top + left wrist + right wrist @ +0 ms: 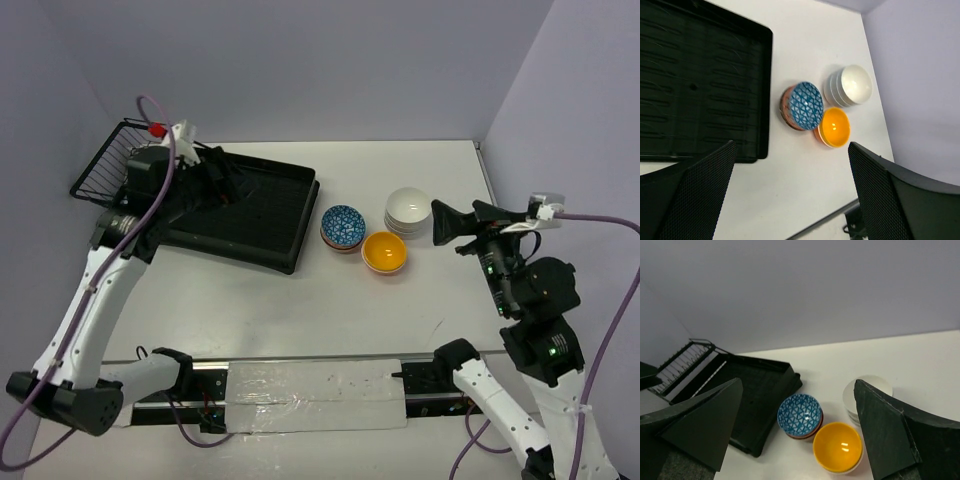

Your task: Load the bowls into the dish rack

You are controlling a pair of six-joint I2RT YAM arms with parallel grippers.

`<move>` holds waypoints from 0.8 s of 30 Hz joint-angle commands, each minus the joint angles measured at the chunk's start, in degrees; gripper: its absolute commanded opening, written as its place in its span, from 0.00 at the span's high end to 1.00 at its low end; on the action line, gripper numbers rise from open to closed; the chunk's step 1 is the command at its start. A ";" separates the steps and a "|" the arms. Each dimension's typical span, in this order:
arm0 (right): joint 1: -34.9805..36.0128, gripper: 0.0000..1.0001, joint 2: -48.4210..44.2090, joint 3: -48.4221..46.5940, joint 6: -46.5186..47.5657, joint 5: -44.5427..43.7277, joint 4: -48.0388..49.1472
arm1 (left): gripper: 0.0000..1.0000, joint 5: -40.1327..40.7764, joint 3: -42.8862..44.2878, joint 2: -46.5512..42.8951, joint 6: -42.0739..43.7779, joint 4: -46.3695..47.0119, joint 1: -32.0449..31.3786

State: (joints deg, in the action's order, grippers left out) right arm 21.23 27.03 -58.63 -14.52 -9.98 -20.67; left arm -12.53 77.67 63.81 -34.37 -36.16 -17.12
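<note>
The black dish rack (270, 215) lies at the back left, its wire basket (105, 165) at the far left end; no bowl shows in it. Three stacks of bowls stand right of it: a blue-patterned bowl (343, 225) on top of others, a yellow-orange bowl (384, 251) on a white one, and plain white bowls (408, 207). My left gripper (220, 182) hangs open and empty over the rack. My right gripper (443, 222) is open and empty just right of the white bowls. The left wrist view shows the blue bowl (806, 105), the orange bowl (834, 126) and the white stack (852, 85).
The purple back wall and right wall (560, 120) close in the white table. A black rail with a taped sheet (315, 393) runs along the near edge between the arm bases. The rack (760, 390) and basket (685, 362) show in the right wrist view.
</note>
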 commanded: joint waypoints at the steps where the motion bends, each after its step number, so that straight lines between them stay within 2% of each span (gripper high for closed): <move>1: 0.47 0.00 1.80 0.53 -4.28 1.10 -2.01 | 0.01 1.19 4.15 4.72 -3.42 3.20 -5.27; 11: 0.47 0.00 6.02 1.24 -8.77 1.45 -8.16 | 0.03 6.20 11.62 21.95 -6.06 2.94 -16.61; 20: 0.47 0.00 6.55 2.47 -8.94 0.93 -9.30 | 0.22 15.52 30.50 45.93 -2.11 -8.65 -23.91; 23: 0.47 0.00 6.29 2.38 -8.68 -0.04 -10.00 | 0.27 19.64 33.32 51.13 -2.28 -10.59 -24.01; 24: 0.47 0.00 6.11 2.29 -8.59 -0.22 -10.10 | 0.32 20.52 33.86 52.11 -2.11 -11.29 -24.01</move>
State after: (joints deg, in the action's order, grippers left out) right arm 21.23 33.58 -56.60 -23.07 -9.08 -30.13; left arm 2.00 107.92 113.36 -37.63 -42.72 -41.39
